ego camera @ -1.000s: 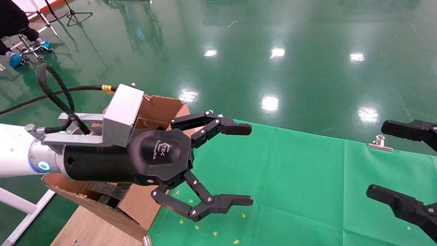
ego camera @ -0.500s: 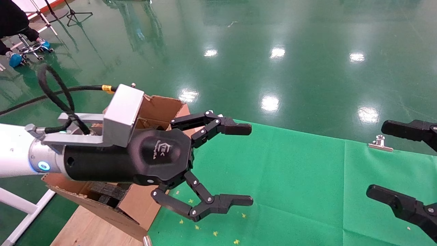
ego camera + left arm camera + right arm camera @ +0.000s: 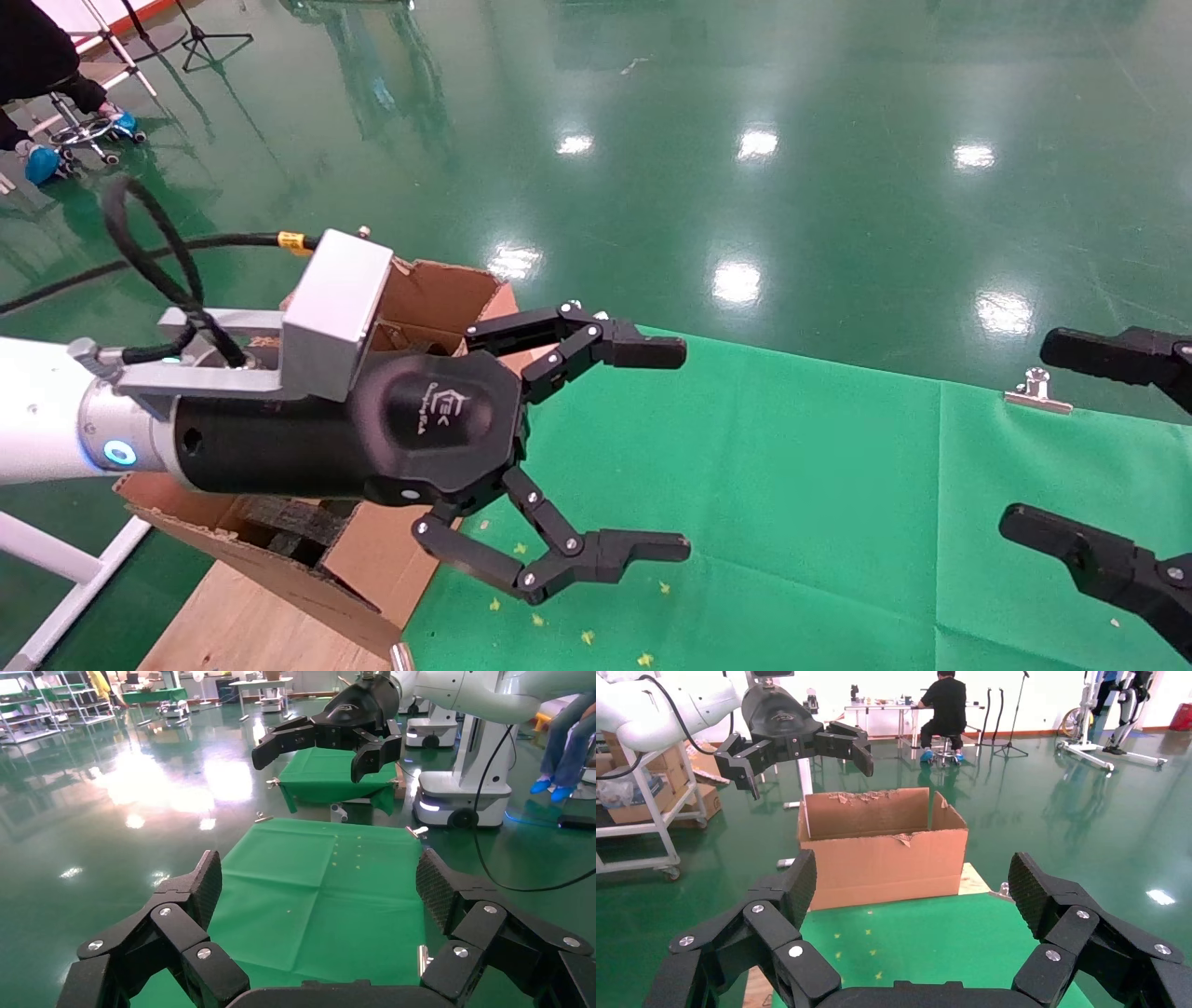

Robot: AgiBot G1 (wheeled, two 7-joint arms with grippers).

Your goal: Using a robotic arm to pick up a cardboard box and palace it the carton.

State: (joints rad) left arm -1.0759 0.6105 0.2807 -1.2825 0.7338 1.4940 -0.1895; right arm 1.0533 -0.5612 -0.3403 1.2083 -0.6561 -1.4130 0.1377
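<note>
The small cardboard box is out of view in every frame. The carton (image 3: 438, 289), large and brown with ragged flaps and dark foam inside, stands at the table's left end, mostly behind my left arm. It shows whole in the right wrist view (image 3: 884, 857). My left gripper (image 3: 686, 449) is open and empty, held above the green cloth to the right of the carton. My right gripper (image 3: 1024, 433) is open and empty at the right edge, also above the cloth. Each wrist view shows its own jaws wide apart, left (image 3: 318, 881) and right (image 3: 912, 881), with nothing between them.
A green cloth (image 3: 792, 485) covers the table, held by metal clips (image 3: 1036, 391). A bare wooden board (image 3: 242, 624) lies under the carton. A person sits on a stool (image 3: 944, 706) behind it. A white cart (image 3: 638, 811) stands nearby. Shiny green floor surrounds the table.
</note>
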